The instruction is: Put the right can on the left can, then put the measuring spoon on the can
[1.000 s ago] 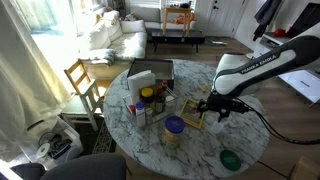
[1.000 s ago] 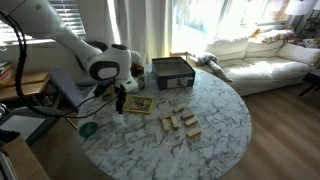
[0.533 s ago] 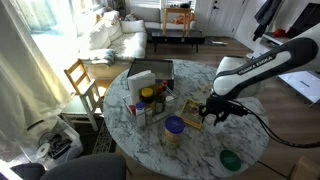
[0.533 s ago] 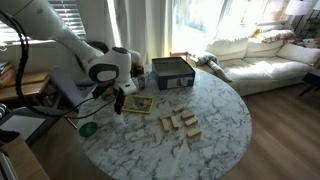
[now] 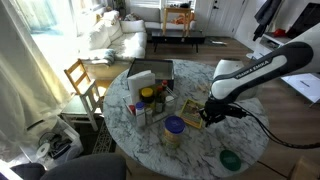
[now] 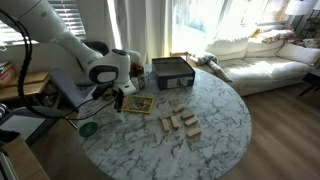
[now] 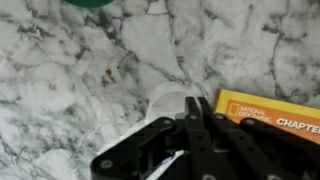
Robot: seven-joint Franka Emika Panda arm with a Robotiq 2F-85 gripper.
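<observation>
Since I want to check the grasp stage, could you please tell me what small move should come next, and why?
Probably a short, slow lift straight up. In the wrist view the fingertips of the tool nearly meet at the small pale whitish measuring spoon, which lies on the white marble table beside the yellow book. Whether it is gripped is unclear; a lift would show.

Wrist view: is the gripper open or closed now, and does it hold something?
Gripper: fingers closed together. A pale round object sits at their tips, but it cannot be told whether it is gripped.
</observation>
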